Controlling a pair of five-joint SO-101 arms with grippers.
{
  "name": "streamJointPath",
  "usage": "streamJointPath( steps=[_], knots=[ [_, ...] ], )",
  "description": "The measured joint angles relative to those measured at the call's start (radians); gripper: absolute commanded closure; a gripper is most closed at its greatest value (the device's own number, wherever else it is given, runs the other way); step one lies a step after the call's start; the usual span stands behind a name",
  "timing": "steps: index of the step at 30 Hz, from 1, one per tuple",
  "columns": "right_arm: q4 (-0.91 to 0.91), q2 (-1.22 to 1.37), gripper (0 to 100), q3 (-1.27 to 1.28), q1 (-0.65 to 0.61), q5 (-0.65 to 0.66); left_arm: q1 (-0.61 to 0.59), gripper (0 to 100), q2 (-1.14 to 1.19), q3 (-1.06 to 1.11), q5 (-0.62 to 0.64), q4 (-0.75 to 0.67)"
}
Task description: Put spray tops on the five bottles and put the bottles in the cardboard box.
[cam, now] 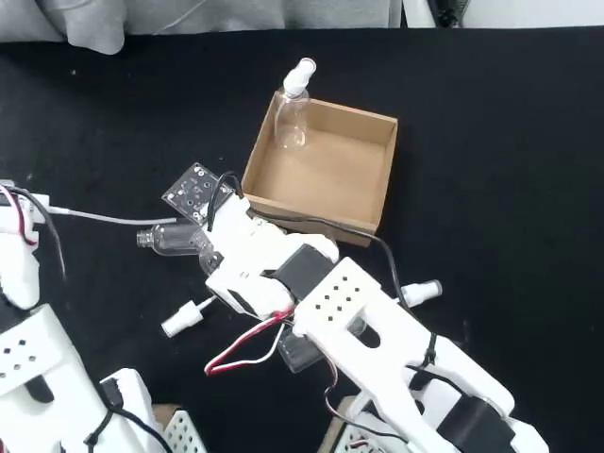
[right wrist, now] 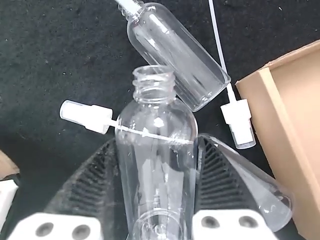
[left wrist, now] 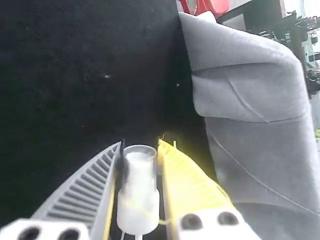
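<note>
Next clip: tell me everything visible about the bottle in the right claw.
The bottle is clear plastic, round-shouldered, with a threaded neck that is open: no spray top on it. The right claw is shut on its body, pressing from both sides, with the neck pointing out ahead of it. Beyond its neck a second bottle lies on the black table; whether they touch cannot be told.

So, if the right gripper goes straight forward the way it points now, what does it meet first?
Likely the lying bottle: it crosses just ahead of the open neck of the held bottle in the right gripper. Depth is unclear; the two may be touching.
</note>
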Motion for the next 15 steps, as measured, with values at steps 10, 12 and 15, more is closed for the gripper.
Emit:
streamJointPath(
  steps=[10, 12, 15],
  knots=[
    [-0.054, -0.161, 91.8, 0.106, 0.0, 0.0, 0.017, 97, 0.0, 0.008, 0.035, 0.0],
    [-0.058, -0.163, 91.8, 0.106, 0.0, 0.0, 0.044, 97, 0.0, 0.008, 0.041, 0.0],
    [-0.06, -0.163, 91.8, 0.106, 0.0, 0.0, 0.068, 97, 0.0, 0.008, 0.048, 0.0]
  ],
)
